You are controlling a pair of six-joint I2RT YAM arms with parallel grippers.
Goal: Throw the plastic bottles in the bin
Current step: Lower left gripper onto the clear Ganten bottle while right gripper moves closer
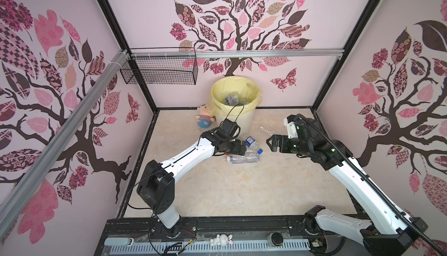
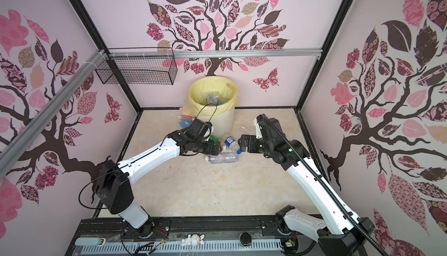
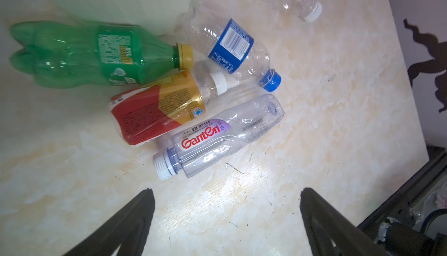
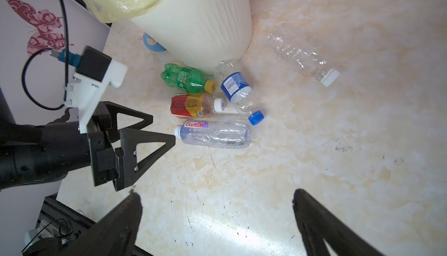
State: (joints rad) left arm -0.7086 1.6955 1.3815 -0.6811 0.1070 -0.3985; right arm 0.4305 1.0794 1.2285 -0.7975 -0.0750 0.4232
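Five plastic bottles (image 3: 157, 112) lay on the pale marble tabletop (image 3: 314, 121) at the foot of the cream bin (image 1: 248, 121) (others already sat inside its yellow liner (image 1: 215, 92)), left hand (image 4: 163, 129) spread apart and empty near the Ganten bottle (image 3: 225, 136), right hand (image 4: 215, 192) likewise apart, holding nothing

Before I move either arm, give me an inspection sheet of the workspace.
Surface: marbled tabletop, dark scuff marks.
Job's things: five lying beside the bin: green bottle, red-labelled bottle, Ganten bottle, blue-labelled bottle, and an unlabelled clear bottle set apart; more bottles inside the bin.
Clutter: plush doll beside the bin.
Grippers: left end effector open, empty, near the Ganten bottle's cap; right end effector open, empty.
Cables: camera cable loops in front of the bin; conduit along right arm.
Surroundings: wire basket on back rail; rabbit figurine on front rail.
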